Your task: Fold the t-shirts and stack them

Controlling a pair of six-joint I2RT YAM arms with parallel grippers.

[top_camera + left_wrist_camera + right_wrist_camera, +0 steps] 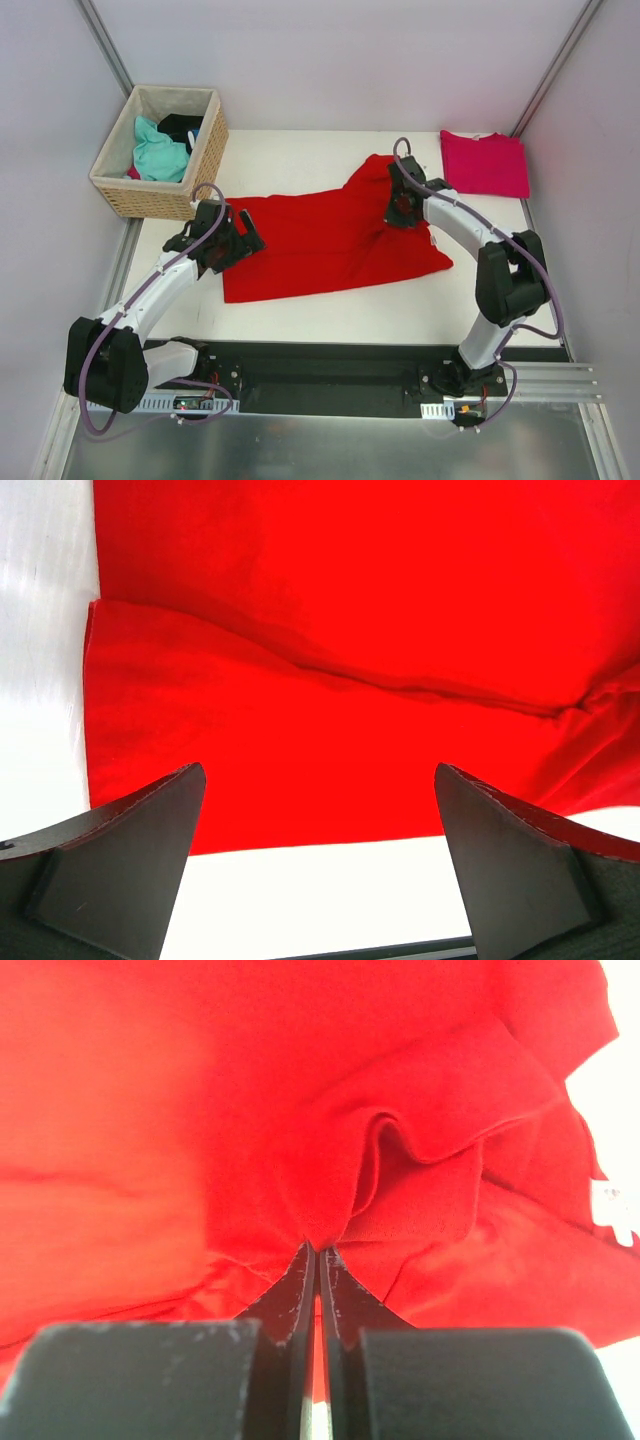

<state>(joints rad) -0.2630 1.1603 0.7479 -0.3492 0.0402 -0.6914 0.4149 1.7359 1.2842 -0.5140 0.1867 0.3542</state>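
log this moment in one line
left gripper open at red t-shirt edge | right gripper shut on red t-shirt | pink t-shirt folded, far right

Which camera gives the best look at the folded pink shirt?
The top external view: the pink t-shirt lies folded flat at far right, fully visible. Both wrist views face the red t-shirt and miss the pink one.

We see the red t-shirt (320, 245) as soft matt cloth, creased. The pink t-shirt (485, 163) at 1 o'clock is smoother matt cloth. The basket (150, 195) at 10 o'clock is rough woven wicker. The worktop (330, 310) is smooth, white and faintly glossy. The right tool (318, 1260) looks like scuffed matt black plastic.
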